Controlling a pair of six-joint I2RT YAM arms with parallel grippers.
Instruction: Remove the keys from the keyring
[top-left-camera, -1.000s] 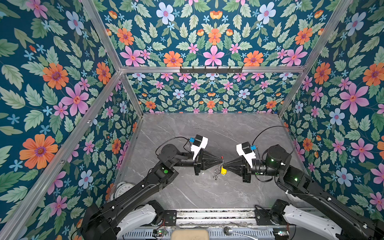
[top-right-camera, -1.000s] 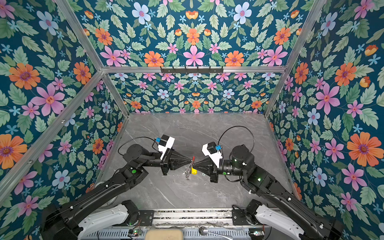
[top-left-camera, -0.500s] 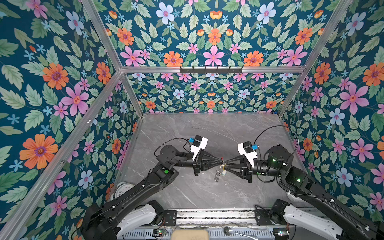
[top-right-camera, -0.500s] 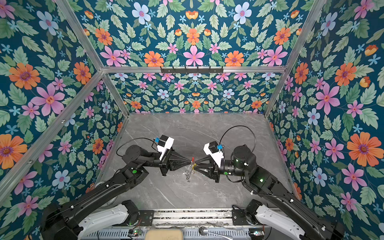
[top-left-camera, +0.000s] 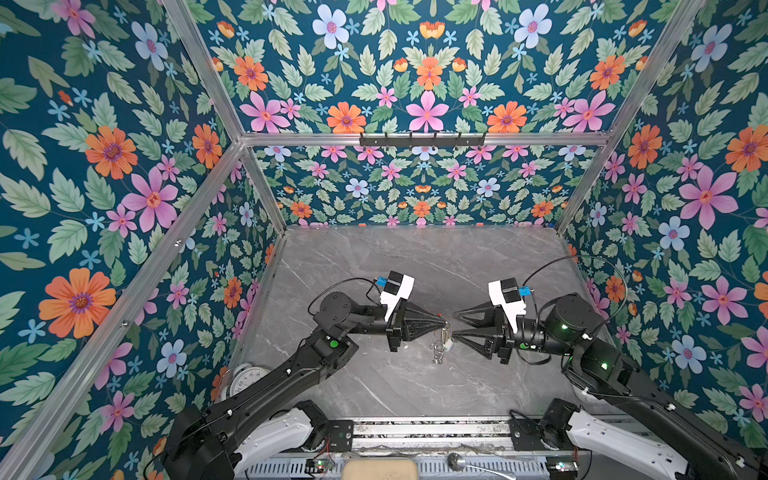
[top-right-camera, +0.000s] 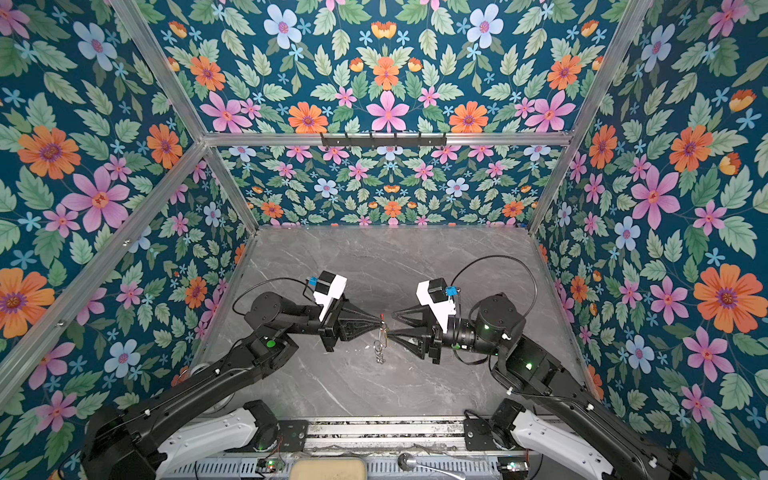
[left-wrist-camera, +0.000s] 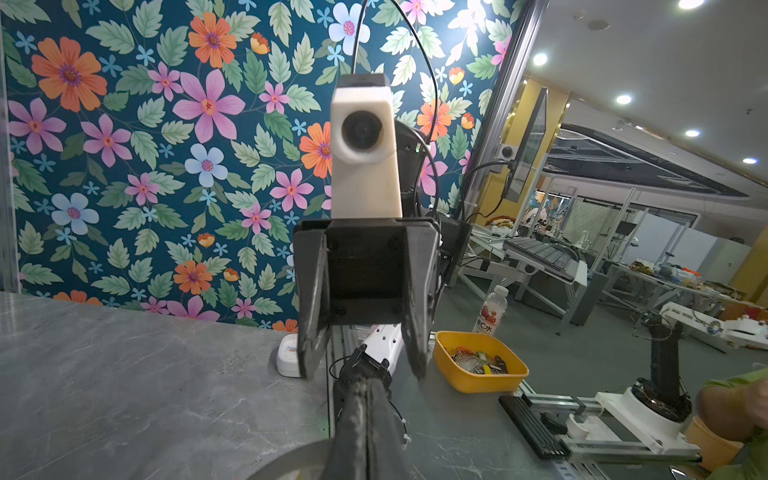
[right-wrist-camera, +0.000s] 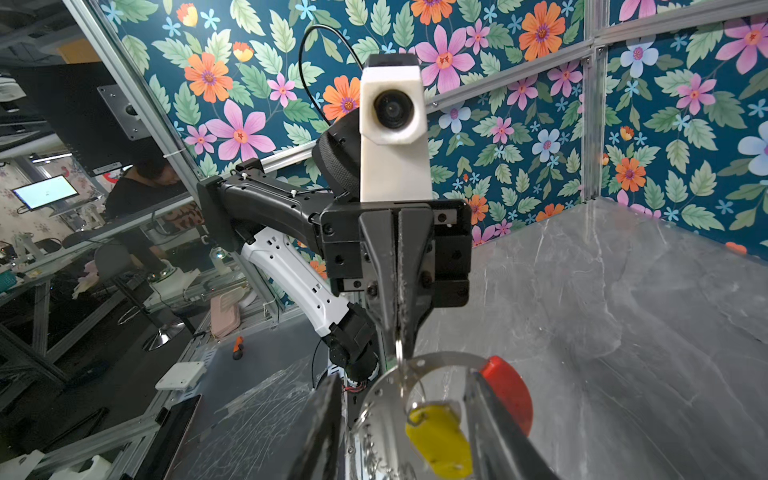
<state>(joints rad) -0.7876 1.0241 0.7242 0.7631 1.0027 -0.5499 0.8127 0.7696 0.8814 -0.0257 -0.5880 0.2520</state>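
The right gripper (top-left-camera: 454, 323) has just opened. A second ago its tips were pinched shut, nose to nose with the left gripper (top-left-camera: 441, 322); now in both top views its jaws stand clearly apart, one finger on the far side and one on the near side of the hanging bunch. The left gripper is unchanged: jaws together, clamped on the upper edge of the keyring (right-wrist-camera: 436, 359), holding it in the air over the middle of the table (top-left-camera: 415, 266). In the right wrist view the grey band and its red section (right-wrist-camera: 509, 395) hang just in front of the lens, and the yellow tag (right-wrist-camera: 440, 440) sits in the gap between the right fingers, apparently not squeezed. The keys (top-left-camera: 438, 352) dangle below the two tips, seemingly still strung on the ring. So the right side's hold has been released with nothing off yet — probably a re-grip on a key or tag is needed, and no key looks free.
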